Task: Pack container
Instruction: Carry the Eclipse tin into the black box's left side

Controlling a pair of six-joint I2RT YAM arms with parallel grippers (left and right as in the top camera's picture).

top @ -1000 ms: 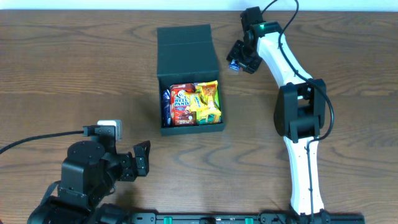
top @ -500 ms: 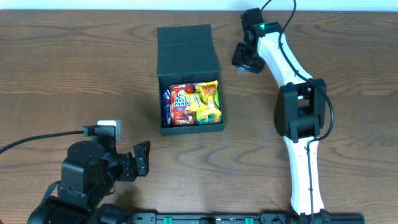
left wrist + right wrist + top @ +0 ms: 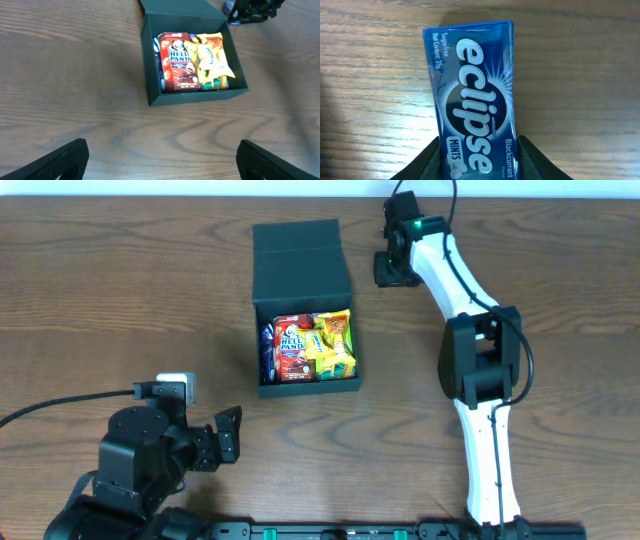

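The dark square box (image 3: 304, 280) stands open at the table's middle, its flap lid folded back. It holds a red Hello Panda packet (image 3: 292, 346), yellow snack packets (image 3: 332, 343) and a blue item at its left wall. The box also shows in the left wrist view (image 3: 192, 97). My right gripper (image 3: 391, 269) is to the right of the lid, at the table's back, shut on a blue Eclipse mints tin (image 3: 474, 110). The tin is hidden under the gripper in the overhead view. My left gripper (image 3: 160, 160) is open and empty, low at the front left, short of the box.
The right arm (image 3: 470, 350) stretches from the front edge up the right side of the box. The left arm's base (image 3: 140, 465) and a cable (image 3: 60, 408) sit at the front left. The table surface is brown wood.
My right gripper has turned and shifted slightly towards the back with the mints tin, which no longer shows in the overhead view. The left arm and box have not moved.
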